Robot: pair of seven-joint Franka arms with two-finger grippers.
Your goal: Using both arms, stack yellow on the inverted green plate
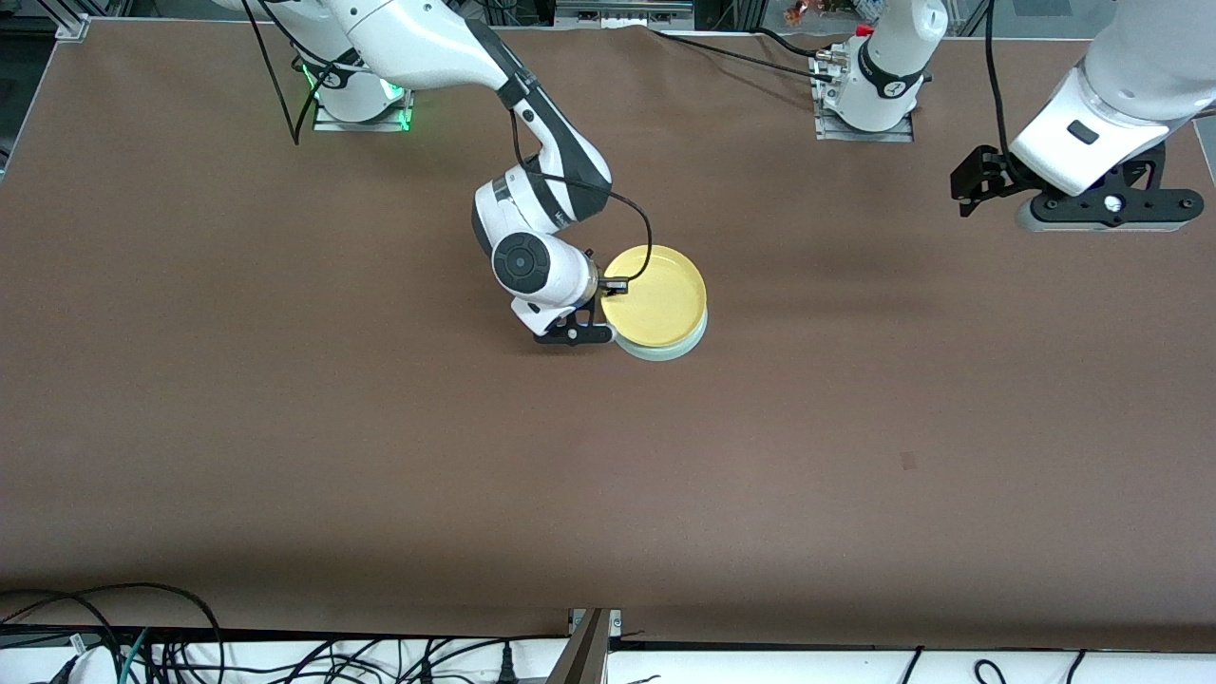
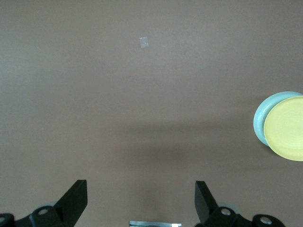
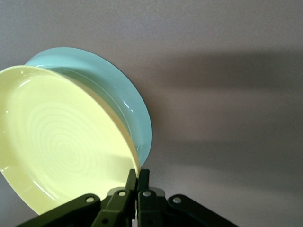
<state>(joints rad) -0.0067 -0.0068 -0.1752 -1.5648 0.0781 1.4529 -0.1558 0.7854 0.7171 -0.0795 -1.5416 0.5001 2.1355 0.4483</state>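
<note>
The green plate (image 1: 670,350) is seen nearest the front camera, mid-counter, flat on the counter (image 1: 285,427) and apparently rim-down — only a thin pale crescent shows under the yellow plate (image 1: 657,296). The yellow plate is set on top, face up, offset slightly away from the front camera and tilted; in the right wrist view its gripped edge is lifted off the green plate, so it is judged not yet seated flat.

The right end effector (image 1: 613,285) is clamped shut on the yellow plate's rim at the edge toward the right arm's end of the counter, one finger inside the rim and one outside. From that grip the plate extends toward the left arm's end. Both plates are round — no long axis to align, only centring and flatness matter.

Next move is judged to be a lower-and-release; risk is the plate sliding off-centre when let go.

The left end effector (image 1: 969,185) is over bare counter toward the left arm's end, well apart from the stack, fingers fully spread, nothing held — moving further away from the stack.
</note>
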